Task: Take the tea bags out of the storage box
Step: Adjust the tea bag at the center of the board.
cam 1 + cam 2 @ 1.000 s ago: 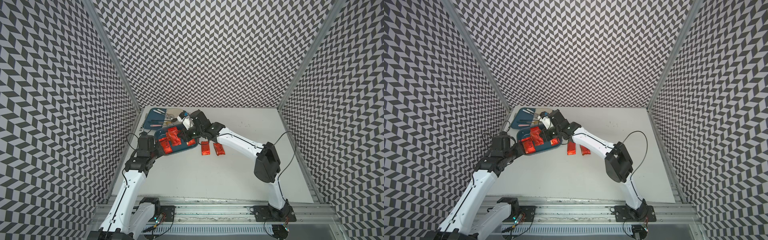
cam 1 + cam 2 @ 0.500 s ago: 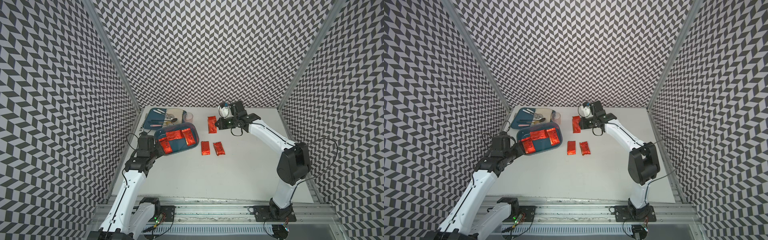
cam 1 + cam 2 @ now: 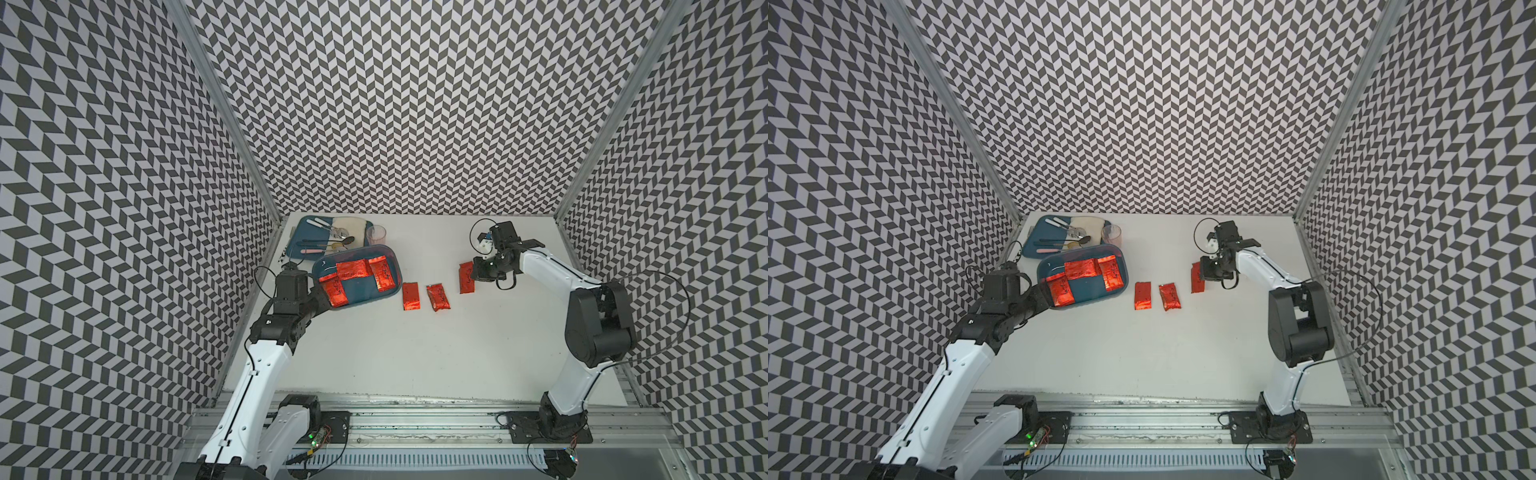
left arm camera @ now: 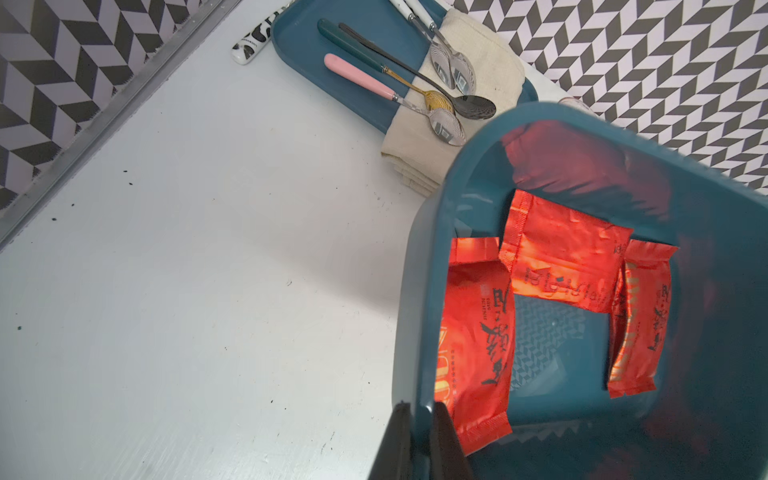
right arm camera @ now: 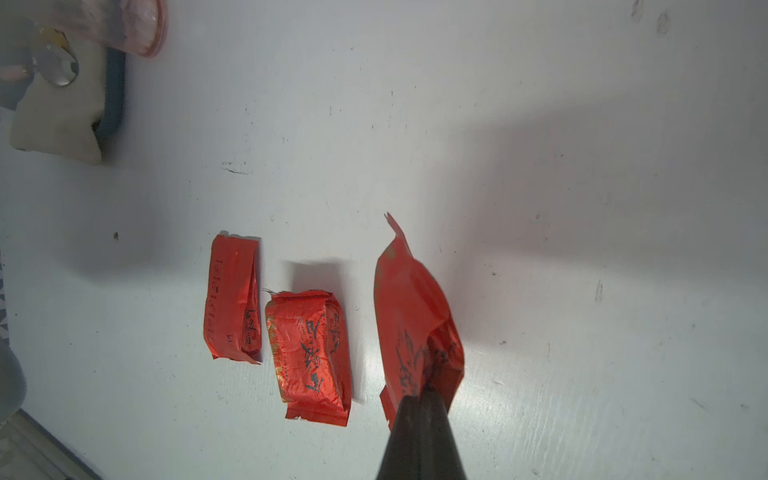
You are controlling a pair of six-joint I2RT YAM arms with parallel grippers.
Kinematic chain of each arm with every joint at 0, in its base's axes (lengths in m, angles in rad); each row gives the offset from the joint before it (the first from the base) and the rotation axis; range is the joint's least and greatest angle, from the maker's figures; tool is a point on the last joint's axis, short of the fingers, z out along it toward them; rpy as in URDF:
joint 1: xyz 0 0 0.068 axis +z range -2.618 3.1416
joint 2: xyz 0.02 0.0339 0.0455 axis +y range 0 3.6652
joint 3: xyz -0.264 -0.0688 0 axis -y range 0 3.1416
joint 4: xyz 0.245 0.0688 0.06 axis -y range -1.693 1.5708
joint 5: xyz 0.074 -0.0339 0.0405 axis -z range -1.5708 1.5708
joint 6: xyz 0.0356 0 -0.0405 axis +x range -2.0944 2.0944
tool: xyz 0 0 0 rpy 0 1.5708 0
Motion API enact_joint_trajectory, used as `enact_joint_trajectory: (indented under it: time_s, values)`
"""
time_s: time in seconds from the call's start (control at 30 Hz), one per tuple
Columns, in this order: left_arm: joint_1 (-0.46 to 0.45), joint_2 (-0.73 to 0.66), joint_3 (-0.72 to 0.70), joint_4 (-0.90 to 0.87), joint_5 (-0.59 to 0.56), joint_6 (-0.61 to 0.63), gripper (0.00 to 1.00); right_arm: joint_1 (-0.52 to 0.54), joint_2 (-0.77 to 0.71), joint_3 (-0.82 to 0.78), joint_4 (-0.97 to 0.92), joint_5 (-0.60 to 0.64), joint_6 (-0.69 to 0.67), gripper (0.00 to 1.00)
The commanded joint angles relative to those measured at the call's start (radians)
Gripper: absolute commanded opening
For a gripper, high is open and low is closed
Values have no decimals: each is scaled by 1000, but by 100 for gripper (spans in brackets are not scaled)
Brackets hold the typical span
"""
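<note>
Clamping the near left corner of the box (image 3: 398, 277), the left pincer (image 4: 419, 415) is closed on the teal rim, with one jaw inside the wall and one outside. The box stands toward the far left corner of the table (image 3: 415, 353).

Three bags lie inside it:
- A first bag (image 3: 334, 291) is next to the gripped corner.
- A second bag (image 3: 353, 270) lies crosswise by the far wall.
- A third bag (image 3: 383, 272) lies along the right wall.

In the left wrist view the crosswise one touches the ends of both others.

Behind the box, in the corner itself, a tray (image 3: 303, 237) carries spoons and a beige cloth. A clear cup (image 3: 376, 237) is just beside its right end.

Right of the box, a fourth bag (image 3: 410, 296) and a fifth bag (image 3: 438, 297) lie flat on the table, side by side and apart. Further right, the right pincer (image 5: 428, 374) is closed on one long side of the sixth bag (image 5: 409, 299). That bag hangs just right of the pair. Whether it touches the table cannot be told.
</note>
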Motion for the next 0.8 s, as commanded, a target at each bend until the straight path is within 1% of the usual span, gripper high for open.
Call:
enact_joint_trajectory:
  time_s: [0.0,0.17,0.43,0.77]
  values:
    - [-11,-28,-5,51,20,5,0,6,19,-24,1,-3,-8,0]
    - [-16,-29,-6,56,24,7,0,31,13,-82,27,-31,3,0]
    - [-18,-29,-8,57,28,8,0,86,33,-134,46,-23,15,0]
    - [-18,-27,-6,55,24,6,0,93,23,-145,55,-24,28,0]
